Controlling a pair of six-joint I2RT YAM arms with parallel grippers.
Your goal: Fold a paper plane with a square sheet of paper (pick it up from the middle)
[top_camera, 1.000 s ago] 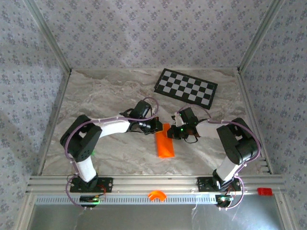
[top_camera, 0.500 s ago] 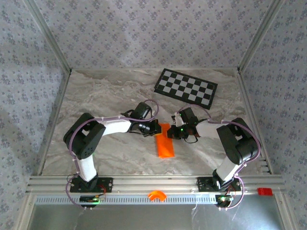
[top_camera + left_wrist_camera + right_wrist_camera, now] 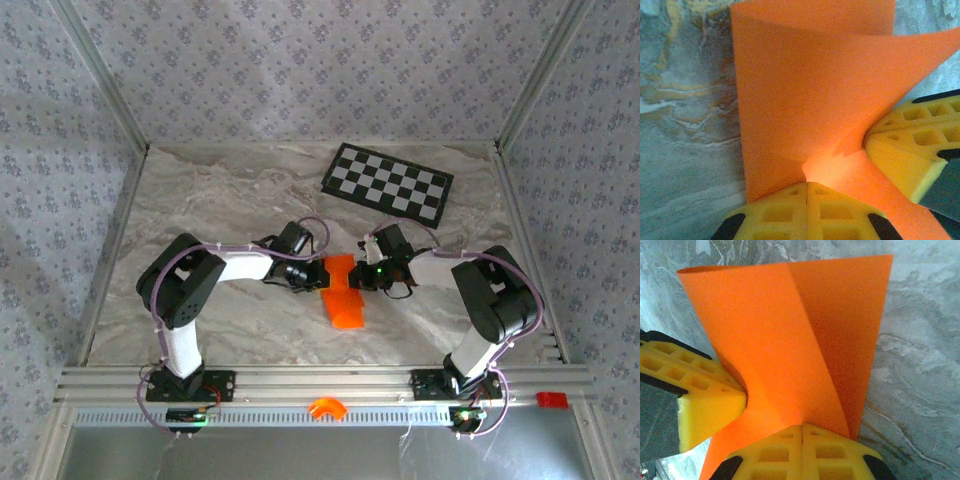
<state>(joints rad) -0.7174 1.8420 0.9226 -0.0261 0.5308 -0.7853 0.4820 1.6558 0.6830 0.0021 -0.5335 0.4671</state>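
The square sheet of paper (image 3: 345, 292), already creased into a narrower orange shape, lies in the middle of the desk (image 3: 220, 200). Its near part is flat on the marble and its far end is lifted between the two arms. Both tools are pinched tight on that end. In the left wrist view the left tool (image 3: 807, 185) has its yellow pads (image 3: 836, 212) pressed together on a paper edge, and a flap rises from the grip in a curve. The right tool (image 3: 802, 429) clamps the neighbouring edge the same way, and the two sets of pads sit just beside each other.

Over the last second the left arm has swung down toward the near edge. The orange showing between the tools has gone from a thin strip to a broader patch, so the flap is probably being drawn open or turned over along a crease. That reads as a fold in progress, partway through the plane, with no pointed dart formed yet. The right tool seems to act as anchor while the left one carries the flap. The checkerboard (image 3: 388, 182) sits well apart at the far side.
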